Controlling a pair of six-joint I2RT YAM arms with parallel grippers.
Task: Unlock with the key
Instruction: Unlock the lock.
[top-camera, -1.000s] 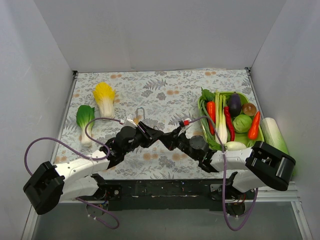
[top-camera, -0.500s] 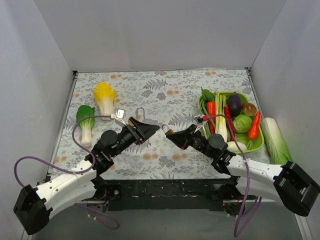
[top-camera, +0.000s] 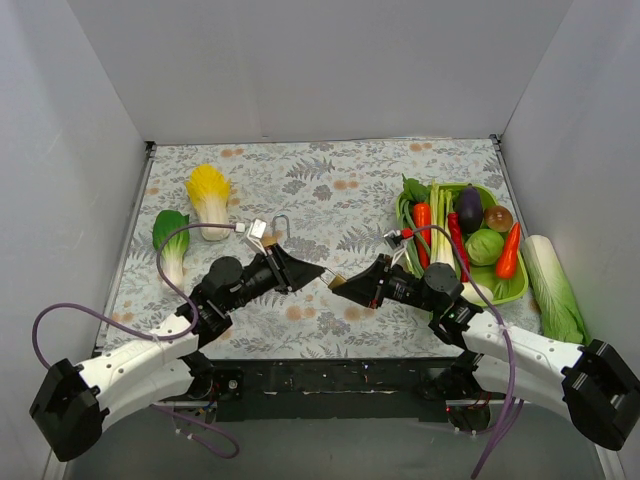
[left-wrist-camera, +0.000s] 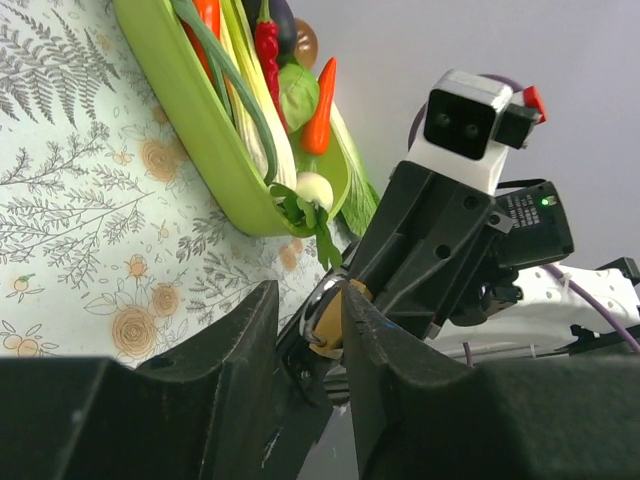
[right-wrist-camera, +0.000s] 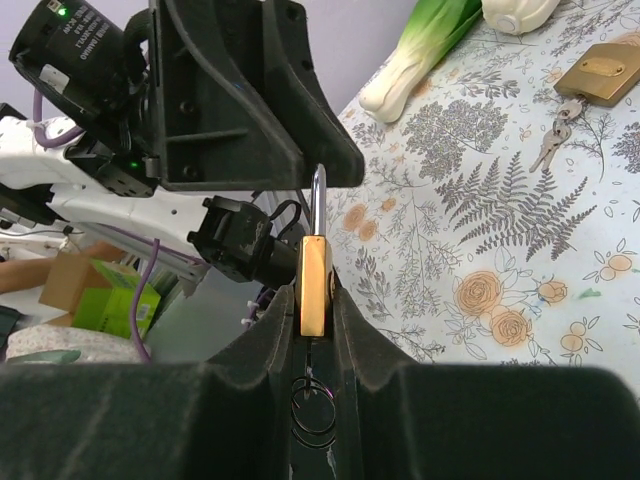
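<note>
**Item:** small brass padlock with steel shackle, centre frame, held off the surface.
**Hold:** pinched by its flat sides in the right gripper.
**Axis:** the long axis runs along the fingers. The shackle points at the left gripper, just beside it and almost tip to tip.
**Left gripper:** fingers drawn close with a slim gap; whether a key sits there cannot be told.
**Base:** dark wire rings.
**Surface:** leaf-printed tablecloth. A second brass padlock with keys lies upper right.
**Room:** white walls, with a green vegetable tray near.
</note>
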